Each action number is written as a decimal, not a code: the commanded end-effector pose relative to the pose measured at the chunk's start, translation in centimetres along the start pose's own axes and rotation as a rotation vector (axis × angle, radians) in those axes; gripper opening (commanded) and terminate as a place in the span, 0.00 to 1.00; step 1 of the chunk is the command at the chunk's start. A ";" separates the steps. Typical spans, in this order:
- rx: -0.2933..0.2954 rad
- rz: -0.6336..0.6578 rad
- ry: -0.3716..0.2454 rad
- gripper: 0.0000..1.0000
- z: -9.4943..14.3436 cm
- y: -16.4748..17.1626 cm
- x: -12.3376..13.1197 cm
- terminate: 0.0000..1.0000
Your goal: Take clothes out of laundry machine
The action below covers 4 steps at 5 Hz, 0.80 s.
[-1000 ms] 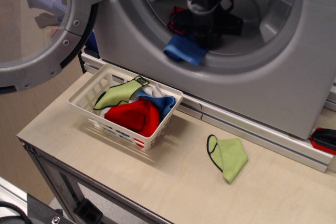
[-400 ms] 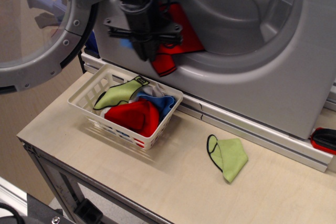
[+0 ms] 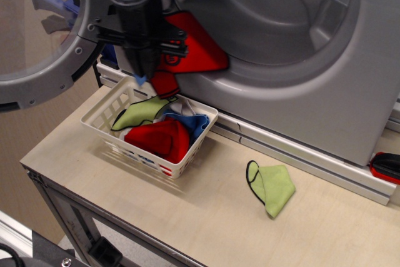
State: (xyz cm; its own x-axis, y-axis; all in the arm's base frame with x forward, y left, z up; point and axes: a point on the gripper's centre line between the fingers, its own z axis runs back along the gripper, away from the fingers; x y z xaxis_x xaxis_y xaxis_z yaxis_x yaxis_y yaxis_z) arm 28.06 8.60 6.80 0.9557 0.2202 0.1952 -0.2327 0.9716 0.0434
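At far left the round door [image 3: 37,35] stood open. Just right of it the black tool [image 3: 145,70] hung above the white basket [image 3: 103,107], pinching a red cloth [image 3: 190,45] (a scrap of blue showed at its tip too) that trailed back over the laundry machine [image 3: 300,92] drum lip. The basket held a green cloth [image 3: 139,113], a red one [image 3: 159,137] and blue fabric [image 3: 192,123]. Farther right, another green cloth [image 3: 274,187] lay on the table [image 3: 206,217].
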 end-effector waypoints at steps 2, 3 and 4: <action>0.058 -0.101 0.103 1.00 3.2 0.3 -1.8 0.00; 0.063 -0.020 0.074 1.00 3.3 0.4 -2.0 0.00; 0.073 0.011 0.010 1.00 3.4 0.5 -2.0 0.00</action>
State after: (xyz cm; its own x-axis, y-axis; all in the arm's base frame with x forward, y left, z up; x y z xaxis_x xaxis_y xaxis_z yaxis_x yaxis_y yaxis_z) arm 24.41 7.97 7.75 0.9595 0.2439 0.1410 -0.2598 0.9597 0.1074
